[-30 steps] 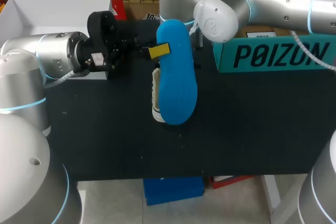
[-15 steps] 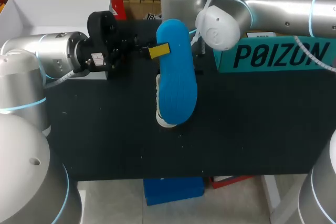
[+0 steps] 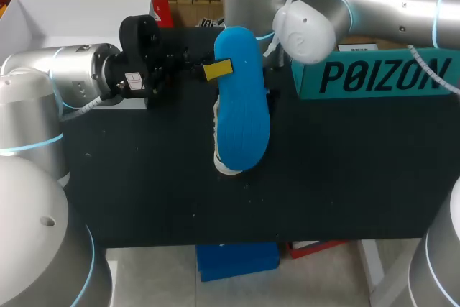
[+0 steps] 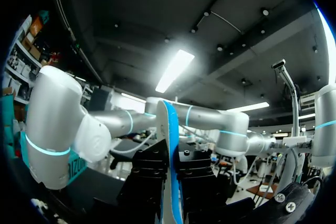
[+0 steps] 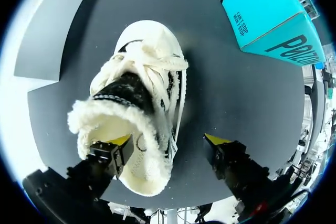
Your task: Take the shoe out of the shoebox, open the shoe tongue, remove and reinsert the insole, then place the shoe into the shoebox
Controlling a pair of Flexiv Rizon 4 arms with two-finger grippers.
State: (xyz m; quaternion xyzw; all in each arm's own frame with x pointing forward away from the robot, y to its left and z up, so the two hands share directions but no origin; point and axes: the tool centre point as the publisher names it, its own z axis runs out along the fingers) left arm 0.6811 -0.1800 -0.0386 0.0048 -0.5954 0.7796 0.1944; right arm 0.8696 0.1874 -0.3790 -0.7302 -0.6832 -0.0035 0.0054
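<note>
The shoe (image 5: 139,93) had scooted a bit on the table (image 3: 345,170) as our right arm shifted; it sat outside the shoebox (image 3: 374,77); left gripper (image 3: 214,70) was clamped on the pulled-out insole (image 3: 241,106); right gripper (image 5: 168,141) gaped wide beside the collar; we figured reinserting and boxing were left.

Dark table (image 3: 158,192); white shoe (image 5: 149,45) resting mid-table; teal shoebox (image 3: 381,73) far right; white box (image 3: 65,19) at far left corner.

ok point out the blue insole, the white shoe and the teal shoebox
blue insole (image 3: 243,106), head view, middle of its flat face
white shoe (image 5: 128,92), right wrist view, dark tongue patch
teal shoebox (image 3: 381,75), head view, printed front wall
</note>
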